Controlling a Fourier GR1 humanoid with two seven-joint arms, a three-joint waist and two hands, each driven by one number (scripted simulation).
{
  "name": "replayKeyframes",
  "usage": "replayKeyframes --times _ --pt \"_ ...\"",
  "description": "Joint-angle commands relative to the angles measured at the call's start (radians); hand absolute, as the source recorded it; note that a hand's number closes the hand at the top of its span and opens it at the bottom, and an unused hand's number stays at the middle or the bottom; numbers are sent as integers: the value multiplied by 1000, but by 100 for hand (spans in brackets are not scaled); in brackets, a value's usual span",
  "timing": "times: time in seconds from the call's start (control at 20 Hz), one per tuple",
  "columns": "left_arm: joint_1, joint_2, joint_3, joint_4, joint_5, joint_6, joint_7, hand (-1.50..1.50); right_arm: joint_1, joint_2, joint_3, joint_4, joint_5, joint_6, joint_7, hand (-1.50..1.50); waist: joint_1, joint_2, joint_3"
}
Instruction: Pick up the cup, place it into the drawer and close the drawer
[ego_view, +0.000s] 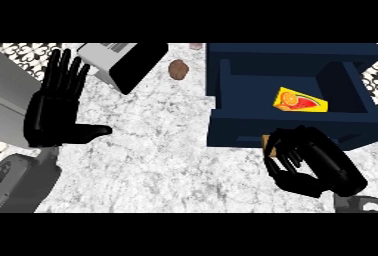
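Our right hand (314, 167), fingers curled against the dark blue drawer (221, 100) front at five o'clock, should push straight; the yellow fruit-printed cup (301, 100) lies inside. Left hand (55, 102) rests open at nine o'clock.

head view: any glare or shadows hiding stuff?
Head view: no glare; lighting flat. The drawer interior is dark navy, yet the yellow box reads clearly. The right hand curls over a tan object, mostly hiding it. The left hand is open and unobscured.
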Motion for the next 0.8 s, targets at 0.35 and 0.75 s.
replayKeyframes --times 0.35,0.75 --pt "195 58 154 -48 13 -181 -2 -150 -142 62 49 433 238 -154 -142 -150 -20 2 0" --pt "323 11 196 -100 -34 -246 -27 -150 -342 146 13 789 323 -223 -176 -150 -15 1 0"
